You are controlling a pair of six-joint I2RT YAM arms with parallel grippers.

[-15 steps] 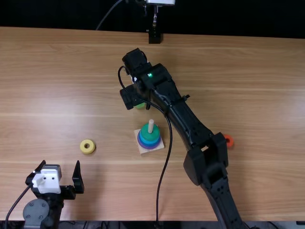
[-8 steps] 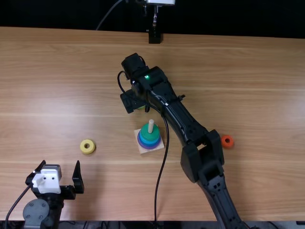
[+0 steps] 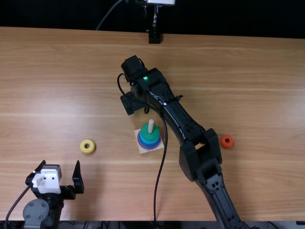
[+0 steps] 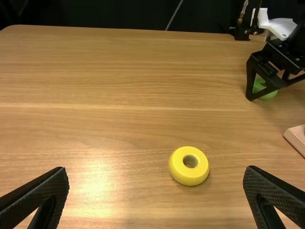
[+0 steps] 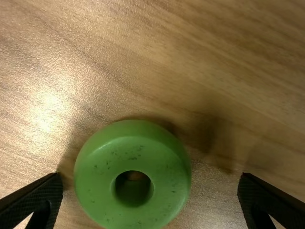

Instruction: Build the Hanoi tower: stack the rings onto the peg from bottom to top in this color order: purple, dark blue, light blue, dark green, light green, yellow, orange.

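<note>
Peg: we see it pale, upright on its square base, mid-frame from above.
Stack: purple ring lowest, blue ring, dark green ring uppermost, around it.
Light green ring: flat, dark-specked, low in our right wrist view.
Yellow ring: flat, lower left.
Orange ring: flat, lower right.

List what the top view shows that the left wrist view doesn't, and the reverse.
Top view: the orange ring, the peg and its stack, dark green ring uppermost.
Left wrist view: the light green ring.
Both: the yellow ring, left gripper, right arm, table and wooden base, a corner in the left wrist view.
</note>
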